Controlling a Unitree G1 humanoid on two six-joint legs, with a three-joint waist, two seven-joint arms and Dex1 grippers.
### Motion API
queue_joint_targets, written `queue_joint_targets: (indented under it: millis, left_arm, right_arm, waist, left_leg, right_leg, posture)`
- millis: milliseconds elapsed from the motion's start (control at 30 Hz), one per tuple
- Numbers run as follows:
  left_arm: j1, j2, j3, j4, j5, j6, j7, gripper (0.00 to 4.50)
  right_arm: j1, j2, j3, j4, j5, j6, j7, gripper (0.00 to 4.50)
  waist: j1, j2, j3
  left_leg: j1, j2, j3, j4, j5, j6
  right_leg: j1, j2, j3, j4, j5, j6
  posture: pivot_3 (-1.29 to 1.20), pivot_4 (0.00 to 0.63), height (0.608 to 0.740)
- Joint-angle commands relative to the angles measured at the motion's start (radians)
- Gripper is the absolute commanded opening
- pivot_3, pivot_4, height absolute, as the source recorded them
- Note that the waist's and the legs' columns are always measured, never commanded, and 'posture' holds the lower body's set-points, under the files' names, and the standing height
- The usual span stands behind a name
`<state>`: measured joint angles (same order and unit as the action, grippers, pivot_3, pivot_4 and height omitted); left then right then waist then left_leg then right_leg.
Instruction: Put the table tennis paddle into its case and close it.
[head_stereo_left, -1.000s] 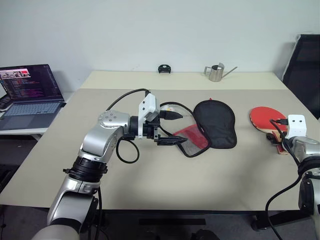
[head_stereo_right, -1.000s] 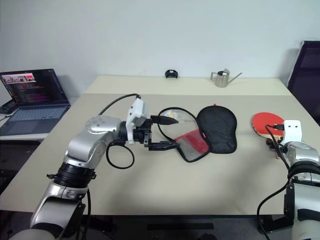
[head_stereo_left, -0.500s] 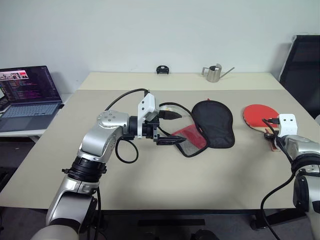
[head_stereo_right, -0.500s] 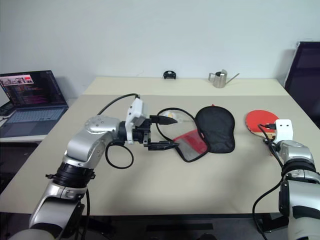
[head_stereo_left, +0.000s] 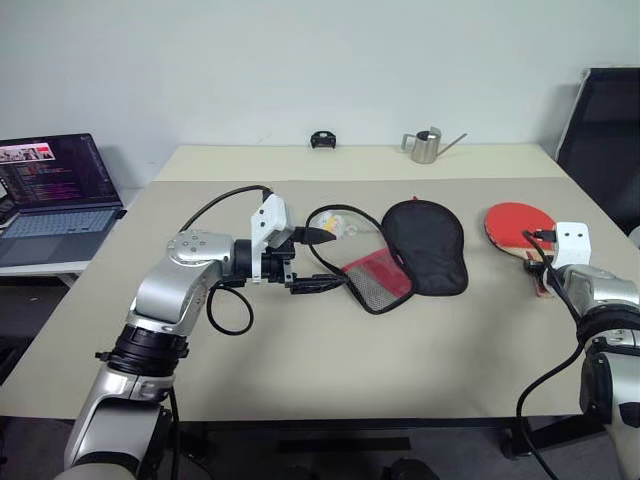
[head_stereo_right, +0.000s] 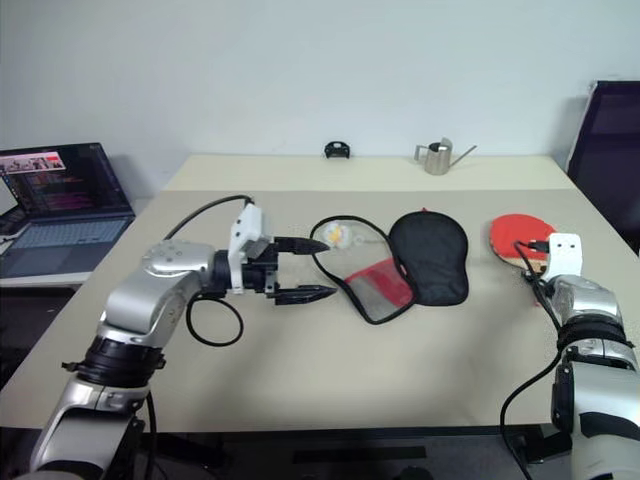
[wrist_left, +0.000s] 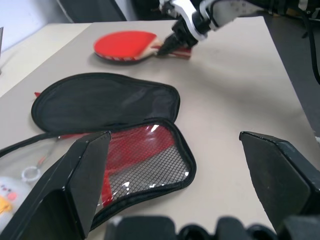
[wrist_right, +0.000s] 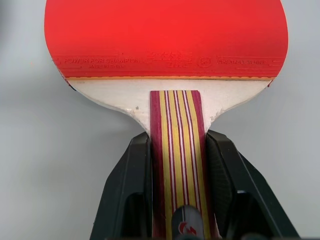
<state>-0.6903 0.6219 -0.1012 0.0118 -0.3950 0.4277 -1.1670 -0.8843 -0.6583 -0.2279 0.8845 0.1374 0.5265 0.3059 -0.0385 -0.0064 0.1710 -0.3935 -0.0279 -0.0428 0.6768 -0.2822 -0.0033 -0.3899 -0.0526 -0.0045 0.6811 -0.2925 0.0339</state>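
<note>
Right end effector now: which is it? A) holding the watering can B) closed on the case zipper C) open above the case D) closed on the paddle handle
D: in the right wrist view the two black fingers of the right end effector press on both sides of the striped handle of the table tennis paddle.

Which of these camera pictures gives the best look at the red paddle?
The right wrist view: the table tennis paddle is close up, its striped handle clamped in the right tool. The head views show it small at the table's right edge; the left wrist view shows it far off beyond the case.
</note>
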Motion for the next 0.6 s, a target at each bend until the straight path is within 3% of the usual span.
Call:
queue_joint_targets:
  millis: [33,200,333,600]
  left_arm:
    - [0.004,0.017,0.038,-0.031,-0.011,-0.006,0.01,4.5]
    - [0.015,0.023,0.047,-0.03,-0.01,-0.007,0.015,4.5]
    - [0.024,0.021,0.049,-0.035,-0.011,-0.006,0.024,4.5]
    - [0.032,0.022,0.049,-0.043,-0.009,-0.008,0.032,4.5]
  right_arm:
    - [0.018,-0.01,-0.031,-0.243,0.041,0.097,0.002,1.11]
    - [0.085,0.033,-0.042,-0.558,0.092,0.291,-0.03,1.11]
    - [0.124,0.14,-0.055,-0.769,0.148,0.454,-0.082,1.11]
    - [0.124,0.301,-0.044,-0.861,0.174,0.531,-0.168,1.11]
  waist:
    - [0.002,0.0,0.0]
    - [0.007,0.0,0.0]
    - [0.006,0.0,0.0]
    - [0.008,0.0,0.0]
  left_leg:
    - [-0.002,0.0,-0.001,0.0,0.001,-0.001]
    - [-0.007,0.0,-0.002,0.0,0.002,-0.003]
    - [-0.007,0.0,-0.002,0.0,0.001,-0.002]
    - [-0.007,0.0,-0.002,0.0,0.0,0.0]
  right_leg:
    - [-0.001,0.0,-0.001,0.0,0.0,0.0]
    - [-0.006,0.0,-0.002,-0.001,0.0,0.0]
    - [-0.006,0.0,-0.002,0.0,0.0,0.0]
    - [-0.006,0.0,-0.002,0.0,0.0,0.0]
  posture:
    - [0.0,0.15,0.74]
    - [0.0,0.15,0.74]
    - [0.0,0.15,0.74]
    - [0.0,0.15,0.74]
